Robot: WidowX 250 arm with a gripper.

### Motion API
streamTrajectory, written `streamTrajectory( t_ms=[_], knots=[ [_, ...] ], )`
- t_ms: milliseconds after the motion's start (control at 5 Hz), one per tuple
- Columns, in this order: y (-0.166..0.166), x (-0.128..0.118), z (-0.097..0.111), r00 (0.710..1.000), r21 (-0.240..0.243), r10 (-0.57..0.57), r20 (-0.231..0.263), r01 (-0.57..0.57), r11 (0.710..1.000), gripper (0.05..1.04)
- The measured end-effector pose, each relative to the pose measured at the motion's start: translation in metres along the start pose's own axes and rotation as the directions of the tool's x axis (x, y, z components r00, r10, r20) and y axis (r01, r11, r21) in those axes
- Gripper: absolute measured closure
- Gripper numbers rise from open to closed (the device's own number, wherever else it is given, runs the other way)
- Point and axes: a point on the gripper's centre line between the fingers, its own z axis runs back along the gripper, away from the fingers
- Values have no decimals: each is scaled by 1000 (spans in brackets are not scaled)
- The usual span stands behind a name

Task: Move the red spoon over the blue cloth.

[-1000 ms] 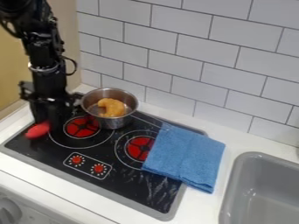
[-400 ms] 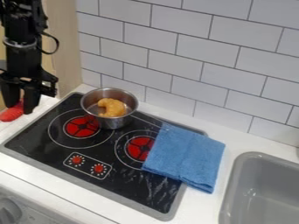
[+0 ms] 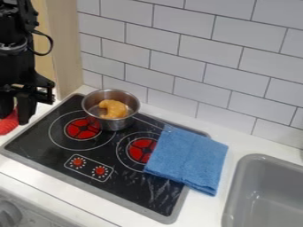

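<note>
The claw (image 3: 15, 116) hangs low, and the red spoon (image 3: 7, 125) is right at its tip, just below and a little to the view's left. I cannot tell whether the claw grips it or has let go. The visible red part is rounded; the handle's line is too hidden to read, so the spoon's long axis is uncertain.

The cloth (image 3: 188, 158) lies well apart from the claw, toward the view's right and lower down, folded over the stove's (image 3: 127, 193) far corner and edge. The pot (image 3: 118, 124) stands between, nearer the claw. The coming move likely turns on that: a secure hold first, then a carry across the stove, high enough to clear the pot or passing in front of it.
</note>
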Motion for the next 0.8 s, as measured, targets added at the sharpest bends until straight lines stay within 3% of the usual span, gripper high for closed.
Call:
streamTrajectory(
  t_ms=[400, 600, 800],
  knots=[
    [-75, -32, 18, 980, 37, -186, 68, 184, 982, 777],
    [-109, -44, 23, 959, 12, -270, 82, 270, 963, 777],
    [-139, -50, 11, 930, -4, -363, 58, 364, 931, 777]
  ],
)
